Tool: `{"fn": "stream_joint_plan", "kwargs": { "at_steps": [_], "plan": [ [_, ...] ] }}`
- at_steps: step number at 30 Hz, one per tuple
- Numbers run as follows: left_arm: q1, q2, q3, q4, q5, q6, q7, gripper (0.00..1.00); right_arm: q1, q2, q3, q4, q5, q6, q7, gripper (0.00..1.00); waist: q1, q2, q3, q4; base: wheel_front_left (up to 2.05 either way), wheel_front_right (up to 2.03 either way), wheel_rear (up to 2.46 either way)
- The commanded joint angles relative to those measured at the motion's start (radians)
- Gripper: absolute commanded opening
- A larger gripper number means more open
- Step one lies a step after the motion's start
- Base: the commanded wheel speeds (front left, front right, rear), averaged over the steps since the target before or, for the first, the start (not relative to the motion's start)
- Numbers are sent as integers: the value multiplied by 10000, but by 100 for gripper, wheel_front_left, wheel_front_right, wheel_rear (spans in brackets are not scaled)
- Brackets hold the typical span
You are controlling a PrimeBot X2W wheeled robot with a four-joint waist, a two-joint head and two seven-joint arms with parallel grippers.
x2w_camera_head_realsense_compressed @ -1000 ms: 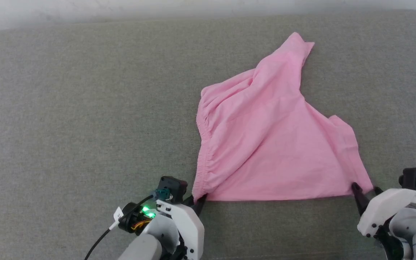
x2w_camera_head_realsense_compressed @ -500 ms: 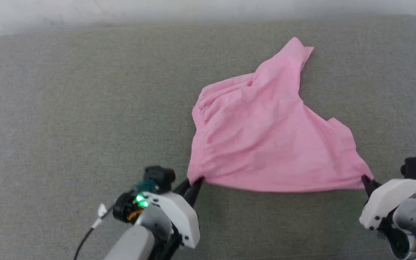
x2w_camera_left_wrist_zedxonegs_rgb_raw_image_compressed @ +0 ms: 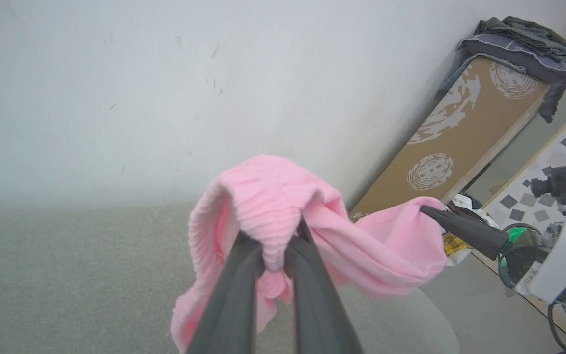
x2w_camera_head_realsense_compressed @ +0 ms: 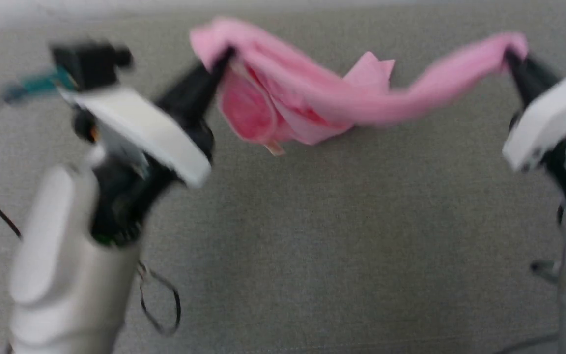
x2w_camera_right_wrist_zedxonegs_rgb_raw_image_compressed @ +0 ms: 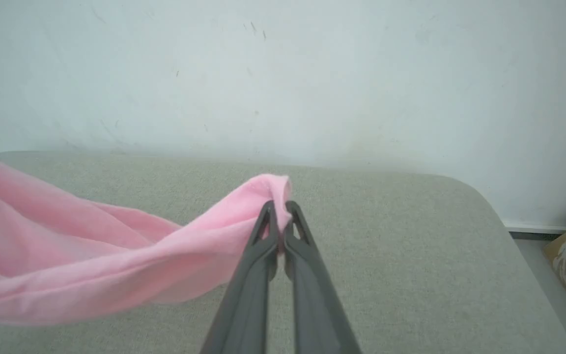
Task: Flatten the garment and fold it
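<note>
The garment (x2w_camera_head_realsense_compressed: 312, 105), light-pink thin shorts, hangs stretched in the air between my two grippers, sagging in the middle above the grey cushioned surface (x2w_camera_head_realsense_compressed: 312, 236). My left gripper (x2w_camera_head_realsense_compressed: 224, 54) is shut on the gathered waistband end at the upper left of the head view; the left wrist view shows the ribbed waistband (x2w_camera_left_wrist_zedxonegs_rgb_raw_image_compressed: 273, 216) pinched between its fingers (x2w_camera_left_wrist_zedxonegs_rgb_raw_image_compressed: 234, 290). My right gripper (x2w_camera_head_realsense_compressed: 509, 54) is shut on the opposite corner at the upper right. In the right wrist view that corner (x2w_camera_right_wrist_zedxonegs_rgb_raw_image_compressed: 273, 191) is clamped at my right gripper's tips (x2w_camera_right_wrist_zedxonegs_rgb_raw_image_compressed: 278, 209). The head view is motion-blurred.
A pale wall (x2w_camera_right_wrist_zedxonegs_rgb_raw_image_compressed: 283, 73) rises behind the grey surface, whose rounded right corner (x2w_camera_right_wrist_zedxonegs_rgb_raw_image_compressed: 484, 196) drops off. A brown patterned board (x2w_camera_left_wrist_zedxonegs_rgb_raw_image_compressed: 460, 142) with dark cloth on top leans against the wall to the right. A black cable (x2w_camera_head_realsense_compressed: 160, 305) dangles by my left arm.
Both grippers have lifted the garment off the surface and up into the air. The right gripper closed on its corner. The head view has shifted and blurred.
</note>
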Motion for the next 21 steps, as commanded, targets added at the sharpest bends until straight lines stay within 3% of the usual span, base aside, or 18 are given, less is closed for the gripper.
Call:
{"fn": "stream_joint_plan", "kwargs": {
  "at_steps": [1, 7, 13, 17, 21],
  "plan": [
    [-651, 114, 188, 55, -41, 195, 172, 0, -649, -146, 107, 150, -9, -7, 131, 0, -1, 0, 783, -123, 0, 0, 0],
    [-3811, 325, 778, 1106, 349, 948, 582, 0, -4147, -797, 837, 1465, -313, -7, 445, 0, -1, 0, 2251, -229, 0, 0, 0],
    [-6529, 414, 1181, 2378, 1194, 1538, -205, 0, -7096, -944, 1075, 3133, -1155, -7, -460, 0, -1, 0, 3376, -325, 0, 0, 0],
    [-7920, 276, 1539, 2973, 1437, 1649, -1309, 0, -8536, -751, 817, 3953, -1676, -7, -1629, 0, -1, 0, 3778, -335, 0, 0, 0],
    [-8763, 208, 1737, 3491, 1527, 1370, -2400, 0, -9377, -535, 510, 4444, -1955, -7, -2755, 0, -1, 0, 3943, -270, 0, 0, 0]
  ]
}}
